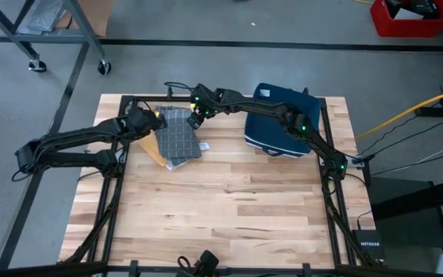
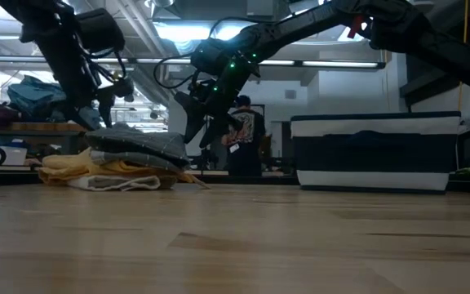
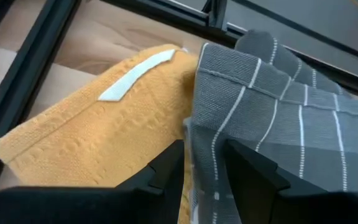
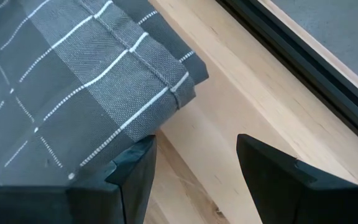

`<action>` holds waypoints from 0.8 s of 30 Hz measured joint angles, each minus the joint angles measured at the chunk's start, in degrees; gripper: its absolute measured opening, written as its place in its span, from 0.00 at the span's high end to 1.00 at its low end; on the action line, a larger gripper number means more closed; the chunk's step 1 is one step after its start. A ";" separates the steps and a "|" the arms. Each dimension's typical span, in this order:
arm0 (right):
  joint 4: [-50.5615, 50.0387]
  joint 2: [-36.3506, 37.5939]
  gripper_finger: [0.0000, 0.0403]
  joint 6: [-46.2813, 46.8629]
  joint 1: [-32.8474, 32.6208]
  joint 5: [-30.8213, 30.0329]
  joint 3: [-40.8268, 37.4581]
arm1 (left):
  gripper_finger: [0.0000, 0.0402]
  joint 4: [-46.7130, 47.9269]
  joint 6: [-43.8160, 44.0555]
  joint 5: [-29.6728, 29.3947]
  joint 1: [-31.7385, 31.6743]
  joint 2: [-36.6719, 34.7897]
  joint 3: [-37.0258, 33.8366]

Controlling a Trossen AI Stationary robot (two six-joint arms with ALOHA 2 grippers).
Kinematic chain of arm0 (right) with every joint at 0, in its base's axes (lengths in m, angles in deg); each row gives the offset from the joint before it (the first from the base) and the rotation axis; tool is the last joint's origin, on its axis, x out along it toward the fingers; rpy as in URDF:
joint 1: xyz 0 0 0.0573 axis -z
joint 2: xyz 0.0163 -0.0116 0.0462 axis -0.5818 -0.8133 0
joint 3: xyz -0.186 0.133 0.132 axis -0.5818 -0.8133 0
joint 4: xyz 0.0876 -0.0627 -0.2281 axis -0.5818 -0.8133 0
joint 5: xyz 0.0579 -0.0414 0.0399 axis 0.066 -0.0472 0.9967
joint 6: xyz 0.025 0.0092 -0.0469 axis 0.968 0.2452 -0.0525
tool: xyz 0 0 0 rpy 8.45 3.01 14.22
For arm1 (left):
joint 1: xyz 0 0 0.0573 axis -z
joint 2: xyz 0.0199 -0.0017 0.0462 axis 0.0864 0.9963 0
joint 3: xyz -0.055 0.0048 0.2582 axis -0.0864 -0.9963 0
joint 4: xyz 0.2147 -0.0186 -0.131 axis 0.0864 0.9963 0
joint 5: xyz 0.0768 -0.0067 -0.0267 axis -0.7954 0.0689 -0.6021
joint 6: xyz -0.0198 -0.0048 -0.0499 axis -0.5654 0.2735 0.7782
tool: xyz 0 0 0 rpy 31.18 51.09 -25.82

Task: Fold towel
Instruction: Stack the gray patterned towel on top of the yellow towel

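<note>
Both arms worked the far-left corner of the table (image 1: 237, 200), where the grey towel (image 1: 177, 140) lay folded on a yellow towel (image 1: 155, 148).

On the left, the left gripper (image 1: 141, 120) had its fingers part open at the grey towel's left edge, seemingly to hold that layer in place on the stack; the low view was too dark to confirm how much cloth lay between them. The yellow towel sat beneath and stuck out toward the left arm, so the grey one was probably being set on a finished pile. Further right, the right gripper (image 1: 196, 117) hovered at the towel's far corner with its fingers (image 4: 135, 168) spread and empty, apparently having let go. A blue case (image 1: 283, 123) sat well apart on the right.
</note>
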State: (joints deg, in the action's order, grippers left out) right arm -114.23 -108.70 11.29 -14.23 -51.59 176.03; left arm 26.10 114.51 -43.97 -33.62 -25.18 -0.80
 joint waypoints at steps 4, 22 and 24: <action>0.00 0.00 0.43 0.00 0.00 0.00 0.00 | 0.73 -0.64 1.33 -0.05 -0.01 2.66 0.00; 0.00 0.00 0.43 -0.17 0.00 -0.02 0.00 | 0.95 -8.09 -1.50 -0.13 0.00 8.74 -0.02; 0.00 0.00 0.43 -0.17 0.00 -0.02 0.00 | 0.98 -8.10 -1.35 -0.09 0.00 8.77 -0.02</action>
State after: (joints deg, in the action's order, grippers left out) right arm -114.23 -108.70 11.11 -14.23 -51.61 176.03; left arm 18.00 113.15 -44.06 -33.62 -16.41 -0.82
